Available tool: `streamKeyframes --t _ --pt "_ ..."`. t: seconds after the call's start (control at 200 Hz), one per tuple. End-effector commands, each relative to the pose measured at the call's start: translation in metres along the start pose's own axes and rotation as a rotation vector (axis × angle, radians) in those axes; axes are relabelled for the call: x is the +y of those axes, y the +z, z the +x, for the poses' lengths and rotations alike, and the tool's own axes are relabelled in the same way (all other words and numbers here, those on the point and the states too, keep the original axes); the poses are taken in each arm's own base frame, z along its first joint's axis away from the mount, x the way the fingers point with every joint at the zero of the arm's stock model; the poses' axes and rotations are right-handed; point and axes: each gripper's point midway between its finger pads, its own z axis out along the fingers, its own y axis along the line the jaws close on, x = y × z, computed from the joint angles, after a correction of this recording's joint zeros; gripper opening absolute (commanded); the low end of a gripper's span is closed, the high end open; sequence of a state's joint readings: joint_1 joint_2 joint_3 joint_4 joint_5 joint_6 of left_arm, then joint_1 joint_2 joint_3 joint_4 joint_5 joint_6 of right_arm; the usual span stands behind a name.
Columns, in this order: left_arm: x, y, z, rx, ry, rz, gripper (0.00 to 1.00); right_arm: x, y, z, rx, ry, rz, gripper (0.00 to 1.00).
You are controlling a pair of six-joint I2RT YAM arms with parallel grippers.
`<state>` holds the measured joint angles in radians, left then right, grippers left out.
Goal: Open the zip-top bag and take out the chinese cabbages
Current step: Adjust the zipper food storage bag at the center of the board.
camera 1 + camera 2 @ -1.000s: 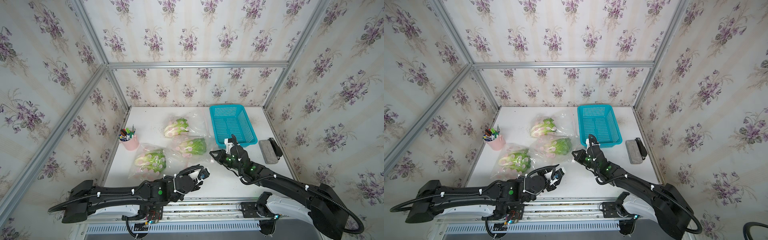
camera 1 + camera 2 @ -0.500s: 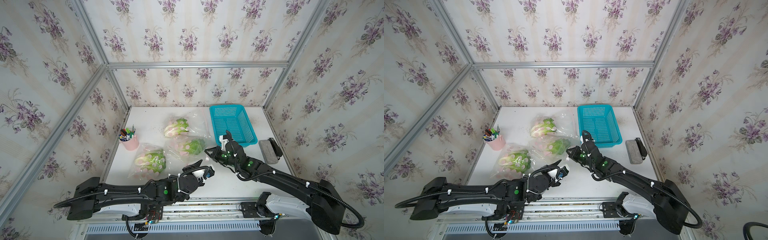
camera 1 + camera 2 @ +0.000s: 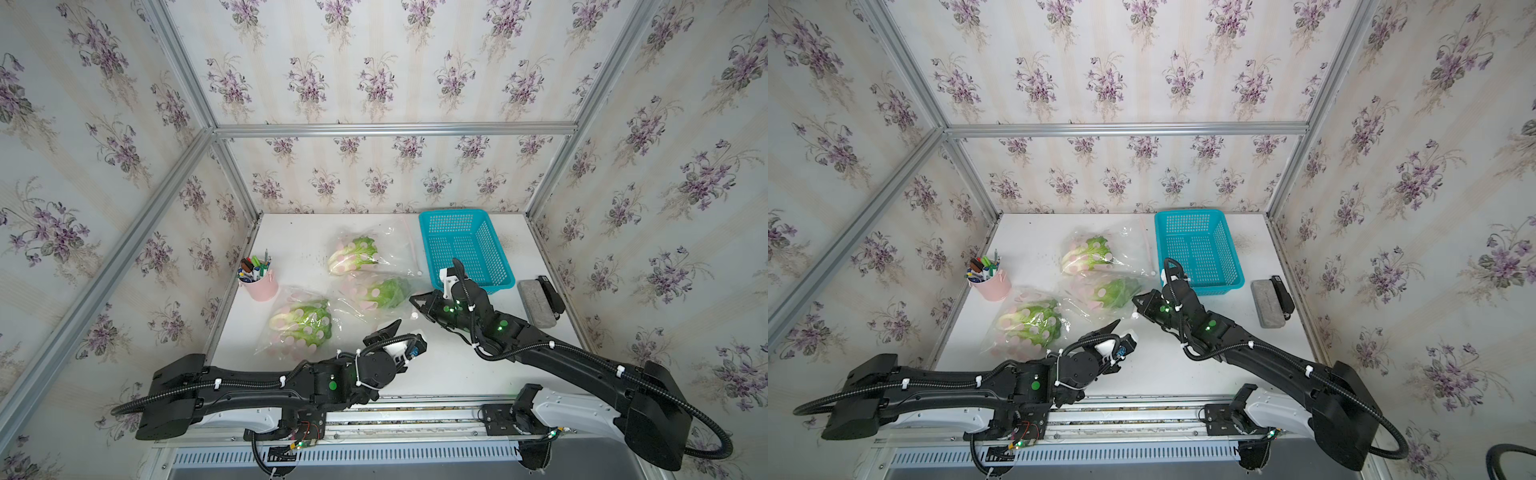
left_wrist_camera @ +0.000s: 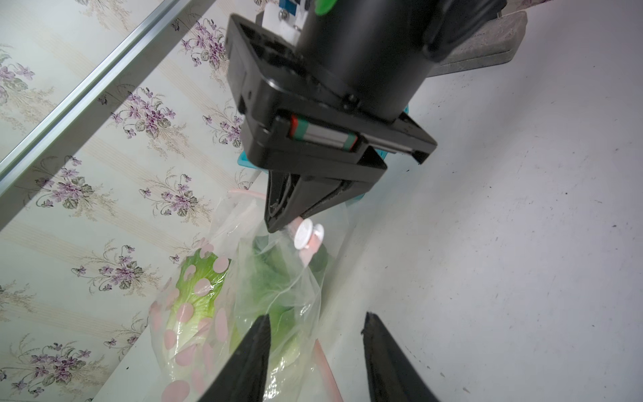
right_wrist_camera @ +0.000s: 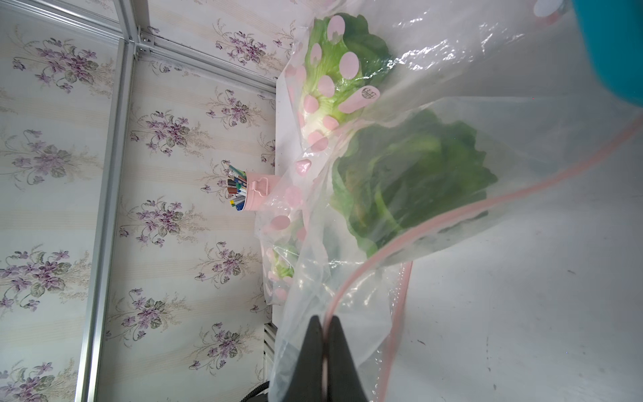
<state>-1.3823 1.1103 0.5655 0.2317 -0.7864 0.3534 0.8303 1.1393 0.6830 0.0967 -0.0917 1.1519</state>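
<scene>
Nearest the base, the left end effector (image 4: 316, 318) hangs empty, its black fingers apart, just short of the middle clear, pink-dotted zip-top bag (image 3: 357, 297). If it closes where it now points, it may catch both plastic layers at once, or a leaf through the film. A pull would then drag the whole bag over the white desk (image 3: 457, 365) instead of widening the mouth. Beside it lies the near bag (image 3: 291, 345) with a green-and-cream chinese cabbage (image 3: 301, 322) inside. Whether its film touches or overlaps the middle bag's I cannot tell, so a tug might shift it too. Further on, the right end effector (image 5: 325, 343) is pressed together on the pink zip strip (image 5: 417, 229) of the middle bag, with the small round white slider (image 4: 306, 235) right at its tip. That pinch is on thin, slick film: a sideways pull could slip it free and let the mouth fall shut over the second cabbage (image 3: 386, 291), which lies inside. Behind the right wrist, the teal plastic mesh basket (image 3: 469, 249) stands close enough that a backward lift might knock it. Farthest, the third bagged cabbage (image 3: 353, 253) lies untouched.
</scene>
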Motion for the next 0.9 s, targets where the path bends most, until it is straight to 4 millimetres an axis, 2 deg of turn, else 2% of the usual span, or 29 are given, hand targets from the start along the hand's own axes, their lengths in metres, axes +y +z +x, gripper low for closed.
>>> streamKeyframes --t 0.0,0.39,0.639,0.894 --pt "0.005 0.003 -0.01 -0.031 -0.05 -0.009 0.43 0.006 0.0 -0.002 -0.005 0.003 -0.013 0.0" --pt "0.003 0.015 -0.014 -0.023 -0.054 0.0 0.33 0.012 -0.002 0.0 0.003 -0.021 -0.033 0.0" --pt "0.013 0.018 -0.011 -0.022 -0.092 -0.032 0.26 0.017 -0.002 0.002 0.014 -0.043 -0.042 0.0" --pt "0.024 0.019 -0.011 -0.026 -0.113 -0.051 0.27 0.016 -0.001 0.003 0.011 -0.047 -0.04 0.0"
